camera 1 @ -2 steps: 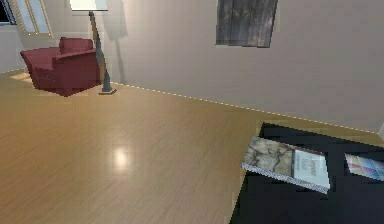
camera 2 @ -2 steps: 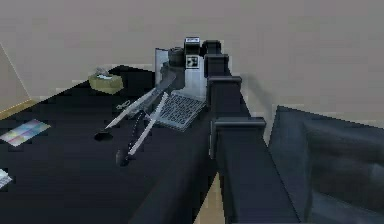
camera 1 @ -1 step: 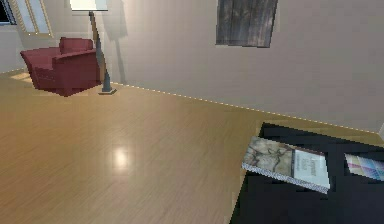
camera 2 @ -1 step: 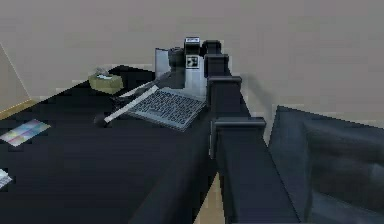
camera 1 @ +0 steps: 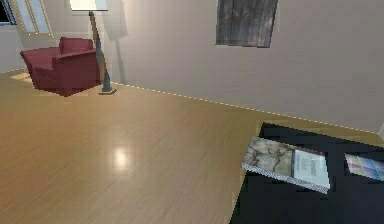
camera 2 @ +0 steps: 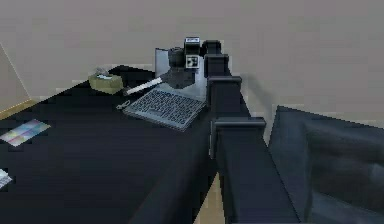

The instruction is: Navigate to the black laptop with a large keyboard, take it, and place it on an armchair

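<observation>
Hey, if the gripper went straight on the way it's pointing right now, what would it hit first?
Most likely the laptop on the black table. The gripper shows right at its screen, pointing toward the arm side view's left. Depth is unclear, so contact cannot be told.

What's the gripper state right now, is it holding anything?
Gripper: cannot be told whether it holds anything; its far end is at the black laptop, which lies on the black table.
</observation>
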